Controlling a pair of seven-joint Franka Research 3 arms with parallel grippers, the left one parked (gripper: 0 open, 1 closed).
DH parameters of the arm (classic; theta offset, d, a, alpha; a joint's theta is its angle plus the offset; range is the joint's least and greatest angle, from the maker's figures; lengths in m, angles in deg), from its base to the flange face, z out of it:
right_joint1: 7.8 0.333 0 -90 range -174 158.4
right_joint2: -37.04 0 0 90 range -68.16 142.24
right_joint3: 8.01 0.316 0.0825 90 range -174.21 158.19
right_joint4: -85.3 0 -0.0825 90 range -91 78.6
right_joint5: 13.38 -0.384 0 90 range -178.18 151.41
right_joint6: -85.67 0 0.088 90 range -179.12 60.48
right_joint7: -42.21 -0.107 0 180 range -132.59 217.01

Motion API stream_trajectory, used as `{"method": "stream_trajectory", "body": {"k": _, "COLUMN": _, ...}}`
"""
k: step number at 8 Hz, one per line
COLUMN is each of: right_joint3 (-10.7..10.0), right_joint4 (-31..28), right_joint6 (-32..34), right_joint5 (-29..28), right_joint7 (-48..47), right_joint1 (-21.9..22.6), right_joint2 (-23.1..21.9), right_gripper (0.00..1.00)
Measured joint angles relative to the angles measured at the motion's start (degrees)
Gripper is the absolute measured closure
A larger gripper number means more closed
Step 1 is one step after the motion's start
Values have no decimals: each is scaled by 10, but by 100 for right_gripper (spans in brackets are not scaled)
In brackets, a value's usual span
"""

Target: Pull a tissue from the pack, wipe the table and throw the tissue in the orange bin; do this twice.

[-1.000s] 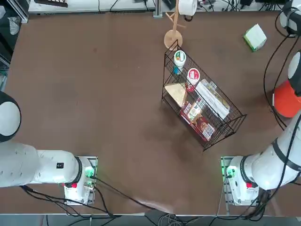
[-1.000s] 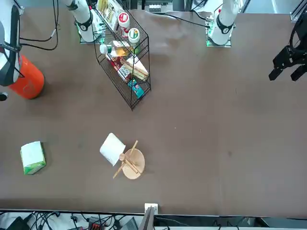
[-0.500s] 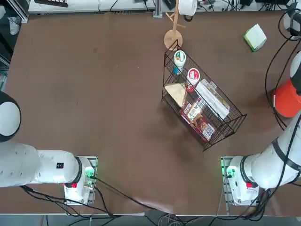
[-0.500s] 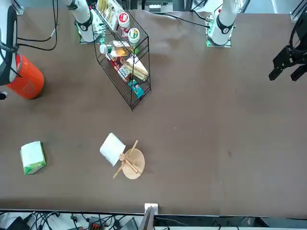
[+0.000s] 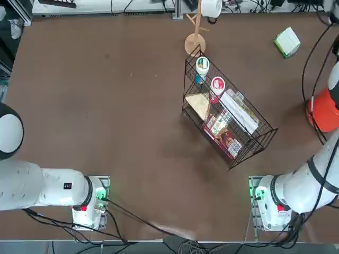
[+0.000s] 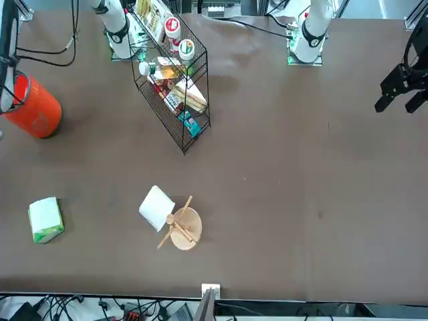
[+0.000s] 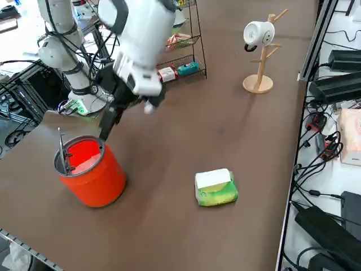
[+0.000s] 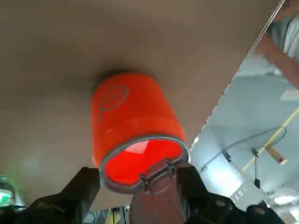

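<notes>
Orange plastic makes the round bin (image 7: 97, 183) on the right of the tabletop (image 5: 106, 116). The right gripper (image 8: 139, 179) is near it, its fingers (image 8: 85, 186) wide apart. The pack (image 5: 287, 42) sits far right.

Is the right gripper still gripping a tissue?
No, the right gripper has its two fingers spread wide, with no tissue between them.

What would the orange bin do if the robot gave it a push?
The orange bin would probably slide on its flat bottom, because it stands upright on the table. Pushed high up, it might tip, since it's fairly tall. Its smooth, round side could make the push slip off sideways.
</notes>
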Motion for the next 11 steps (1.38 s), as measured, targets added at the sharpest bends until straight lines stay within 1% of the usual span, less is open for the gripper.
{"method": "stream_trajectory", "body": {"k": 2, "right_joint3": 2, "right_joint4": 61, "right_joint6": 15, "right_joint5": -93, "right_joint7": 0, "right_joint1": 25, "right_joint2": -8, "right_gripper": 0}}
{"method": "stream_trajectory", "body": {"k": 4, "right_joint3": 1, "right_joint4": 95, "right_joint6": 16, "right_joint5": -204, "right_joint7": -8, "right_joint1": 26, "right_joint2": -8, "right_gripper": 0}}
{"method": "stream_trajectory", "body": {"k": 6, "right_joint3": -2, "right_joint4": 122, "right_joint6": 39, "right_joint5": -292, "right_joint7": -21, "right_joint1": 25, "right_joint2": -10, "right_gripper": 0}}
{"method": "stream_trajectory", "body": {"k": 7, "right_joint3": -2, "right_joint4": 133, "right_joint6": 46, "right_joint5": -322, "right_joint7": -35, "right_joint1": 25, "right_joint2": -15, "right_gripper": 0}}
{"method": "stream_trajectory", "body": {"k": 8, "right_joint3": 8, "right_joint4": 139, "right_joint6": 48, "right_joint5": -334, "right_joint7": -68, "right_joint1": 22, "right_joint2": -29, "right_gripper": 0}}
{"method": "stream_trajectory", "body": {"k": 9, "right_joint3": 38, "right_joint4": 140, "right_joint6": 52, "right_joint5": -331, "right_joint7": -112, "right_joint1": 15, "right_joint2": -54, "right_gripper": 0}}
{"method": "stream_trajectory", "body": {"k": 10, "right_joint3": 85, "right_joint4": 139, "right_joint6": 61, "right_joint5": -312, "right_joint7": -151, "right_joint1": -2, "right_joint2": -80, "right_gripper": 0}}
{"method": "stream_trajectory", "body": {"k": 11, "right_joint3": 140, "right_joint4": 131, "right_joint6": 70, "right_joint5": -282, "right_joint7": -188, "right_joint1": -26, "right_joint2": -105, "right_gripper": 0}}
